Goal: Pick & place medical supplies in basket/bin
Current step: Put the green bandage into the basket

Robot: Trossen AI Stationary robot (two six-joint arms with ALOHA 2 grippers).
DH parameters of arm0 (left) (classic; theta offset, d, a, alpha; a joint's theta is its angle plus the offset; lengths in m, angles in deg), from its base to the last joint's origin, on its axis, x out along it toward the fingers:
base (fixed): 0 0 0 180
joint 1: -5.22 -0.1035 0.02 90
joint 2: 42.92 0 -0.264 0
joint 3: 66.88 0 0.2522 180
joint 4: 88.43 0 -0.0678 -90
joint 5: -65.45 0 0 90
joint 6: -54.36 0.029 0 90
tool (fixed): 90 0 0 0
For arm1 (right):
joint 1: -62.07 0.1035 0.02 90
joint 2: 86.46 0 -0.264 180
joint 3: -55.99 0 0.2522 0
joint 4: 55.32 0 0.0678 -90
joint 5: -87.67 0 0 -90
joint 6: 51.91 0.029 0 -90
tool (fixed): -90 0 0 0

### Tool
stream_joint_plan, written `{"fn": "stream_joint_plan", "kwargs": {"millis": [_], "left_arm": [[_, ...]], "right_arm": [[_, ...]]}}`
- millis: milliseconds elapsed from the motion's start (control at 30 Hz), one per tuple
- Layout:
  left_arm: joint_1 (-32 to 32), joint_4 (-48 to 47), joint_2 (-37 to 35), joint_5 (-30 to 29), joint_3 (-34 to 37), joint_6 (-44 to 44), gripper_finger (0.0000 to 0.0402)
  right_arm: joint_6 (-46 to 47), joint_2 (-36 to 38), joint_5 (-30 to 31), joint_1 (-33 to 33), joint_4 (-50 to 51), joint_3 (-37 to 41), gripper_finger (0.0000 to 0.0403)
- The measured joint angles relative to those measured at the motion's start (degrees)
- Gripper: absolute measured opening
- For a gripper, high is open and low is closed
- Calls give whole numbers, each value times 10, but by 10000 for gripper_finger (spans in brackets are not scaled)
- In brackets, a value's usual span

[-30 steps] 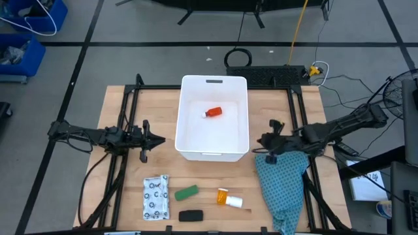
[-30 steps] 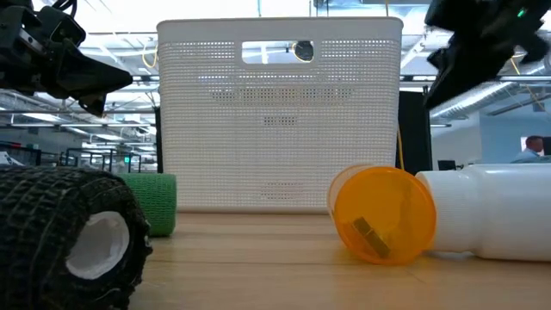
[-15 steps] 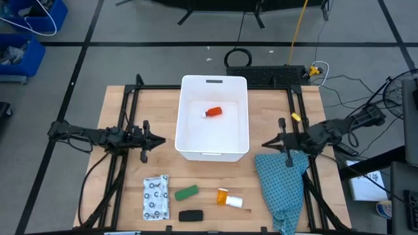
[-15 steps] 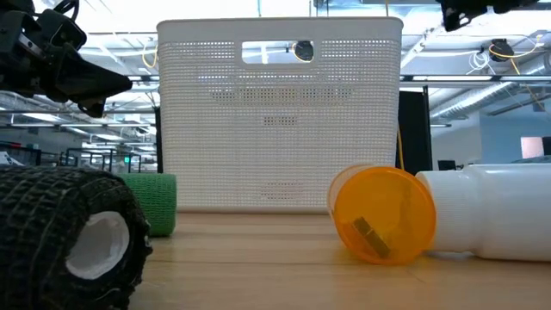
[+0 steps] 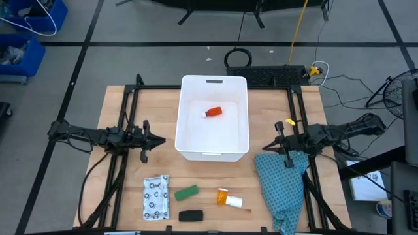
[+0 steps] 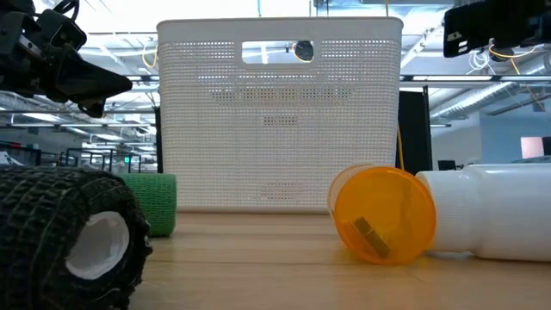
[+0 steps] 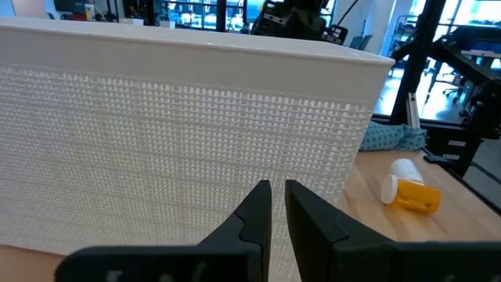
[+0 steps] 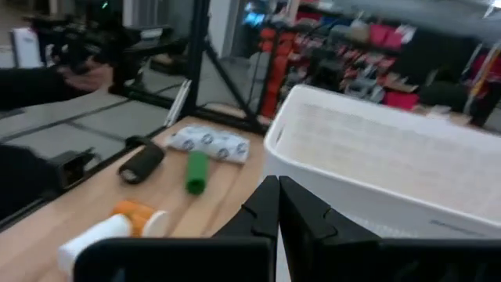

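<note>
The white bin [image 5: 214,117] stands mid-table with the red-and-white bottle [image 5: 214,112] lying on its floor. Near the front edge lie the white dotted packet [image 5: 155,196], the green oblong [image 5: 187,192], the black oblong [image 5: 190,215] and the orange vial [image 5: 229,198] on its side. My left gripper [image 5: 159,139] hovers level to the left of the bin, its fingers [image 7: 262,207] nearly together and holding nothing. My right gripper [image 5: 264,147] hovers level by the bin's near right corner, above the teal cloth's far edge. It is shut and holds nothing [image 8: 278,196].
The teal patterned cloth [image 5: 282,183] lies crumpled at the table's near right and hangs over the front edge. Black frame rails [image 5: 124,117] run along both sides of the table. Bare wood shows between the bin and the row of supplies.
My right arm has folded back toward the table's right edge. Its gripper has tipped up from slanting down to level and has stayed shut beside the bin's near right corner. The supplies and the bin have not moved.
</note>
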Motion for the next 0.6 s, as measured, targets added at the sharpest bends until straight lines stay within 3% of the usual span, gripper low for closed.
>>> {"fn": "stream_joint_plan", "kwargs": {"millis": [300,500,600], "left_arm": [[0,5,0,-21,0,-36,42],[16,157,8,-9,-5,-5,42],[48,140,53,-69,-35,4,32]], "right_arm": [[-14,4,5,-32,-97,86,0],[-54,5,3,-53,-105,87,0],[-60,5,3,-63,-111,87,0]]}}
